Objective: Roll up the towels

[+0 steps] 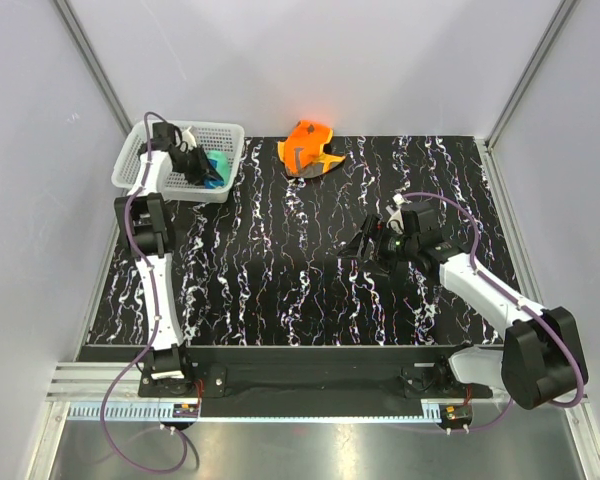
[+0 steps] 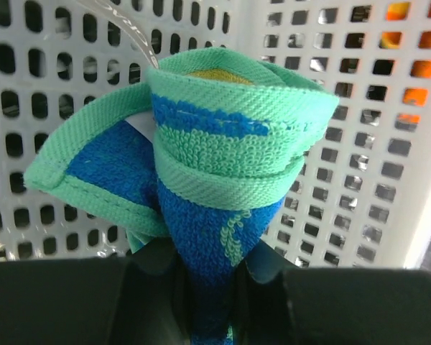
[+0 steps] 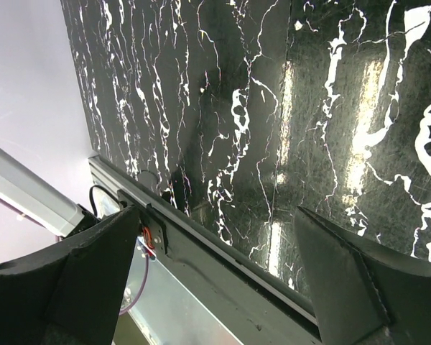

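A rolled towel (image 2: 223, 165) with a teal edge, a blue face and a bit of yellow showing at its top is pinched at its lower end in my left gripper (image 2: 212, 267). In the top view that towel (image 1: 218, 167) and the left gripper (image 1: 195, 160) are inside the white mesh basket (image 1: 227, 129). The orange towel (image 1: 310, 148) with grey marks lies crumpled on the table's back edge, right of the basket. My right gripper (image 1: 366, 246) hovers over the middle right of the table, open, with nothing between its fingers (image 3: 93, 266).
The basket's wall (image 2: 359, 144) fills the left wrist view close behind the roll, with orange showing through its holes. The black marbled table (image 1: 280, 280) ends at a metal rail (image 3: 223, 287) near the arm bases. White walls enclose the sides.
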{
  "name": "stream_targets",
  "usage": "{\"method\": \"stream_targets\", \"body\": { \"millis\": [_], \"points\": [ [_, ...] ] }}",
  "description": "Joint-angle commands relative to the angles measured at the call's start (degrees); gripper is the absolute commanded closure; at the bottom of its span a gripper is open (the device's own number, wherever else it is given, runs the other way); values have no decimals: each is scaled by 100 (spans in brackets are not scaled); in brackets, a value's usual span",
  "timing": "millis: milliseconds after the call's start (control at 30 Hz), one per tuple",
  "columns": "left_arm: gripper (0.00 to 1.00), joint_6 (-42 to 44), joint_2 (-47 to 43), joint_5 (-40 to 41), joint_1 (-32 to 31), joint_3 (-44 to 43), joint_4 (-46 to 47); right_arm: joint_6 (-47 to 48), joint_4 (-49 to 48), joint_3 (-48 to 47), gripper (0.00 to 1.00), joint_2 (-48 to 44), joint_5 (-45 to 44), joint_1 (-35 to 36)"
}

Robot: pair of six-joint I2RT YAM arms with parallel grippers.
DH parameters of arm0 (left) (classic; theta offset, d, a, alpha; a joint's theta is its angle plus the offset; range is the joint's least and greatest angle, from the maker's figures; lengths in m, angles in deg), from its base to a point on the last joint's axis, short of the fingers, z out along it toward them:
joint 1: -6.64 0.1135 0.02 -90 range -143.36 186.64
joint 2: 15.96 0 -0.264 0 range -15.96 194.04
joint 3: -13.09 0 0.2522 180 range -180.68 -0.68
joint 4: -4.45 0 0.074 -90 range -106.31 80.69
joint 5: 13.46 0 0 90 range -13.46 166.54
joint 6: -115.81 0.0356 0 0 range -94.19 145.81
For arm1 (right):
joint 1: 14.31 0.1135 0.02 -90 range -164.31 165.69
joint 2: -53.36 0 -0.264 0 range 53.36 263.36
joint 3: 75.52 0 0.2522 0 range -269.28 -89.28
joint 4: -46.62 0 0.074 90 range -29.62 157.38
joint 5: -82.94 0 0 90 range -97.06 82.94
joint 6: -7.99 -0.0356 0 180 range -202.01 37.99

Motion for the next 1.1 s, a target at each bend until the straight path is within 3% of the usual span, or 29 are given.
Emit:
{"method": "stream_targets", "body": {
  "millis": [0,67,100,133,233,333,533,767,867,1067],
  "points": [
    [79,-332,35,-1099,-30,-331,560,151,-248,-53,5,32,96,-12],
    [64,-377,43,-1092,-21,-357,597,142,-266,-26,5,50,113,-3],
    [46,-368,35,-970,-21,-366,579,142,-284,-26,6,59,131,-3],
    [36,-342,17,-864,-21,-366,544,133,-275,-26,5,68,122,-12],
    [12,-377,-132,-468,-3,-330,500,133,-292,0,5,32,114,-3],
    [1,-500,-342,-266,23,-339,553,133,-284,-44,6,50,140,-12],
    [1,-746,-1071,331,243,-164,606,343,102,-438,5,-82,-166,-12],
    [1,-1018,-2792,1219,462,978,1062,564,411,-1325,5,515,-607,-3],
    [1,-1184,-3556,1554,471,1470,1098,642,332,-1905,5,1094,-826,-3],
    [1,-1212,-5454,1641,68,3549,1502,924,463,-3759,5,3036,-1529,-21]
  ]
}}
